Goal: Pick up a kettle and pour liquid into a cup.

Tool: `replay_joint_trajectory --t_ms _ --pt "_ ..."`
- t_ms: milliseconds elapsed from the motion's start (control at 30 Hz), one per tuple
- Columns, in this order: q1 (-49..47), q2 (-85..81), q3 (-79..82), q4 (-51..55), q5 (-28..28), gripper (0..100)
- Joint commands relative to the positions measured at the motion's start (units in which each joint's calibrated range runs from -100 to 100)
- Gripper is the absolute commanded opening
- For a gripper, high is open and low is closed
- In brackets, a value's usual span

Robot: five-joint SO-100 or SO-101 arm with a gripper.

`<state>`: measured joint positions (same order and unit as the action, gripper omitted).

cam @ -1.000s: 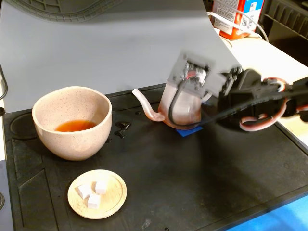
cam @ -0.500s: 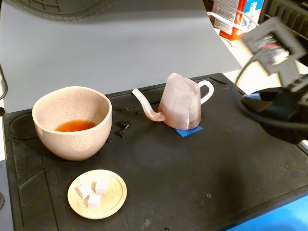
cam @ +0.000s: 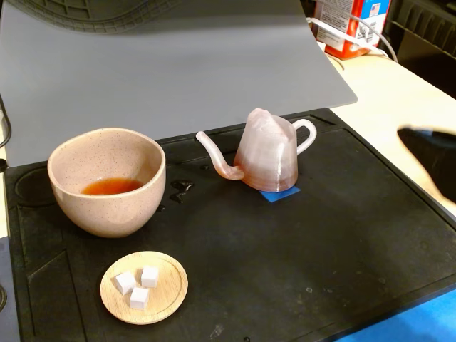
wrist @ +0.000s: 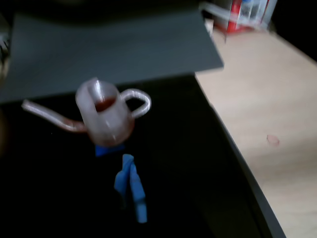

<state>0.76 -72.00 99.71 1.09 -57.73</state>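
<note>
The translucent pink ribbed-plastic kettle (cam: 269,155) with a conical body stands upright a little right of centre in the fixed view, on a black rubber mat (cam: 299,256) that covers the pale wooden desk (cam: 388,85). A small patch of blue tape (cam: 279,194) peeks out from under its base. Its long thin curved spout (cam: 216,158) points toward the left of the frame, and its whitish loop handle (cam: 306,135) faces right. At left sits the large speckled beige-pink ceramic cup (cam: 107,182), well apart from the kettle, with a shallow pool of reddish-orange liquid (cam: 111,187) inside. Below the cup, at lower left, lies a small round wooden dish (cam: 144,287) carrying three white cubes (cam: 139,285).

In the wrist view the kettle (wrist: 105,119) appears in the upper left, with the blue-tipped claw (wrist: 132,191) below it, its fingers pressed together and pinching nothing.
</note>
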Motion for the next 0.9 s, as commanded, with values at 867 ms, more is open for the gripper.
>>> replay_joint_trajectory --t_ms 867 --pt "-0.26 -26.97 0.11 73.40 -1.71 0"
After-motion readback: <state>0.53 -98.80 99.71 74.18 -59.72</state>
